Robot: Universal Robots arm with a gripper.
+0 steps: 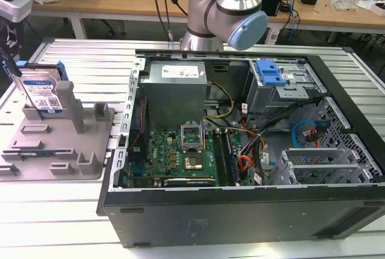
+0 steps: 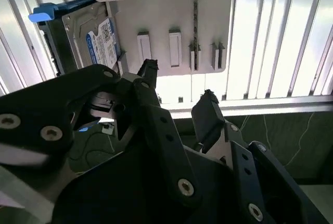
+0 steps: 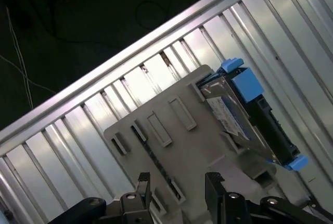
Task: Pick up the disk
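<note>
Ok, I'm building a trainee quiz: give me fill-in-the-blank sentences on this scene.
The disk stands on edge in the grey fixture; its side rails are ____.
The pincer holds nothing, its jaws ____.
In the exterior view, the fixture sits on the ____ of the computer case.
Missing words: blue; open; left.

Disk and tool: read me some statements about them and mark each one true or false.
The disk stands on edge in the fixture. True.
The tool grips the disk. False: it is open, empty and apart from the disk.
The disk lies inside the case. False: it is in the fixture, on the exterior view's left of the case.
The case is open, with its motherboard showing. True.
</note>
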